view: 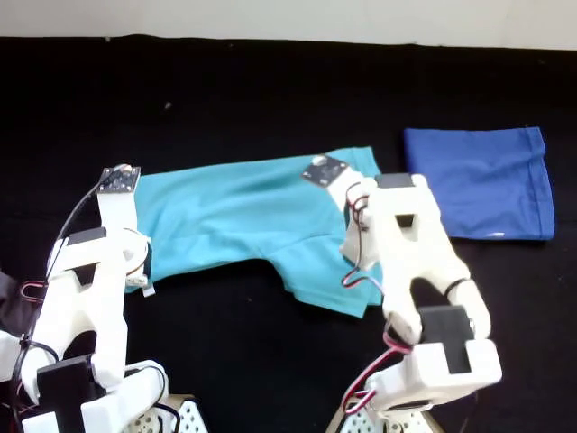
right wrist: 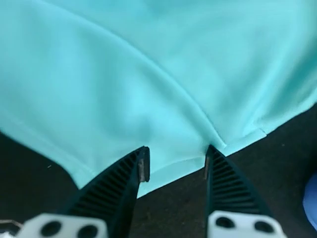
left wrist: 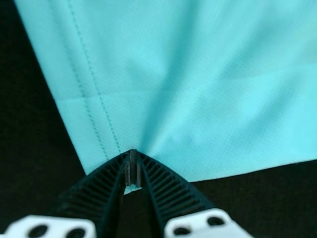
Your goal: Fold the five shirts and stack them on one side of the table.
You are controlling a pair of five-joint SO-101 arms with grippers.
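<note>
A turquoise shirt lies spread across the middle of the black table. My left gripper is shut on the turquoise shirt, pinching its hemmed corner at the shirt's left end. My right gripper stands open over the turquoise shirt at its right end, its fingers astride the hem edge with cloth between them. In the high view the left arm's wrist sits at the shirt's left end and the right arm's wrist at its upper right. A folded blue shirt lies at the right.
A sleeve of the turquoise shirt hangs toward the front near the right arm. Dark cloth shows at the left edge. The black table runs bare along the back, below a white wall.
</note>
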